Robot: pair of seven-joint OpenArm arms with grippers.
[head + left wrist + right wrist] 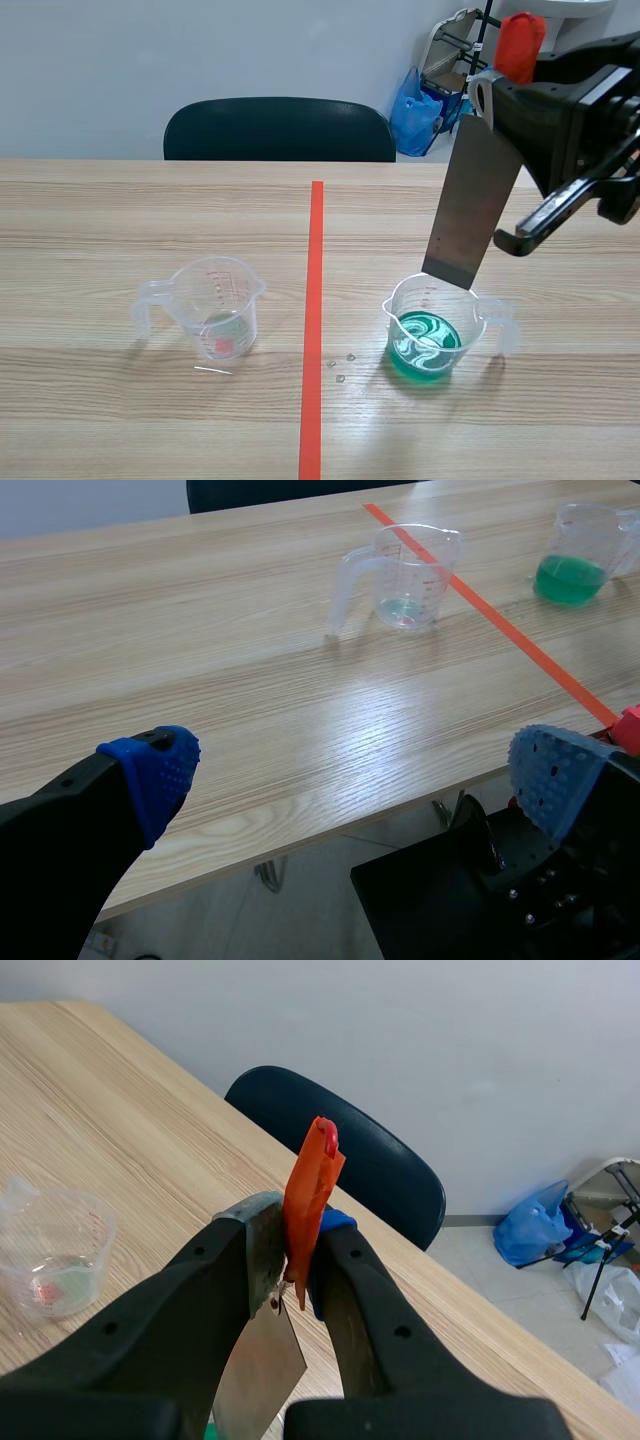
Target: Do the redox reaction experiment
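My right gripper (497,92) is shut on a grey metal sheet (472,205) with a red handle (520,45), held high at the right. The sheet hangs down, its lower edge level with the far rim of a clear beaker of green liquid (438,332); whether it touches the liquid is unclear. In the right wrist view the sheet (258,1370) and red handle (310,1195) are pinched in that gripper (297,1250). A second clear beaker (212,305) with a little liquid stands left of the tape. My left gripper (355,765) is open, low off the table's near edge, far from both beakers (405,575) (575,555).
An orange tape line (314,320) runs down the table's middle, with a few droplets (340,368) beside it near the green beaker. A dark chair (280,130) stands behind the far edge. A blue bag (415,110) and a folded rack lie beyond on the floor.
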